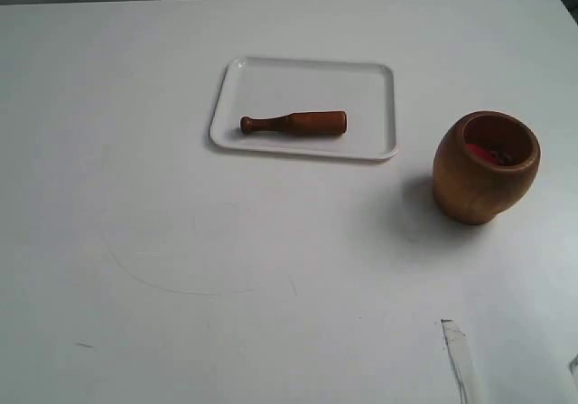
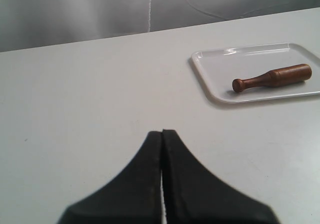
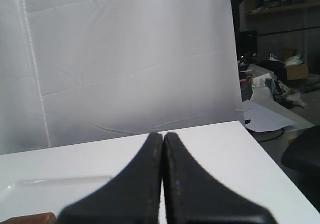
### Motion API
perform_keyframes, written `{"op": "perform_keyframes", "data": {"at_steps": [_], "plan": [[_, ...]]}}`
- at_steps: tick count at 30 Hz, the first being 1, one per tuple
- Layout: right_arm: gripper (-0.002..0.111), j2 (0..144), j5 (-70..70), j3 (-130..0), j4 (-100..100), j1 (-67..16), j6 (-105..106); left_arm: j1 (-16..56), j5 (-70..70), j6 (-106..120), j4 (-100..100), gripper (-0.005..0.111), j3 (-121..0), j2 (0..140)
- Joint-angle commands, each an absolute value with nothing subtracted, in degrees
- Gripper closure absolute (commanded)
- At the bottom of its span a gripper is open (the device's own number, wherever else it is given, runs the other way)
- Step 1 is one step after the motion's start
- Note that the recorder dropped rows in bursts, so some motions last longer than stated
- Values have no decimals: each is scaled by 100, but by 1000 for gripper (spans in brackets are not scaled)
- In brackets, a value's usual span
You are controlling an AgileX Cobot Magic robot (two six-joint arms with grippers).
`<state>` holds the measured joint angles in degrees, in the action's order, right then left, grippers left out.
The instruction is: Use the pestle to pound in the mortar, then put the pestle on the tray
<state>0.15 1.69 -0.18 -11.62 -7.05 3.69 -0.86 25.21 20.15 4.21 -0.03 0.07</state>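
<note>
The reddish-brown pestle [image 1: 293, 123] lies flat on the white tray [image 1: 361, 83], its knob end pointing left. The brown wooden mortar [image 1: 486, 165] stands upright to the right of the tray, with reddish bits inside. In the left wrist view the pestle [image 2: 272, 77] rests on the tray [image 2: 215, 68], far from my left gripper [image 2: 162, 132], which is shut and holds nothing. My right gripper [image 3: 163, 134] is shut and empty too; a sliver of the pestle [image 3: 30, 218] and the tray [image 3: 60, 184] show beside it. Neither gripper shows in the exterior view.
The white table [image 1: 181, 268] spreads around the tray and mortar. A pale strip [image 1: 458, 354] lies near the front right edge. A white backdrop [image 3: 125, 58] hangs behind the table, with room clutter [image 3: 280, 78] beyond its right edge.
</note>
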Motion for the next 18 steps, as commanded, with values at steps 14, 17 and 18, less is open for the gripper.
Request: {"op": "perform_keyframes", "data": {"at_steps": [14, 17, 18], "plan": [[108, 0, 681, 0, -34, -650, 895, -42, 2503, 1968, 379, 107, 0, 0], [108, 0, 723, 0, 187, -650, 895, -42, 2503, 1968, 379, 107, 0, 0], [108, 0, 763, 0, 199, -650, 895, -42, 2503, 1968, 379, 107, 0, 0]]}}
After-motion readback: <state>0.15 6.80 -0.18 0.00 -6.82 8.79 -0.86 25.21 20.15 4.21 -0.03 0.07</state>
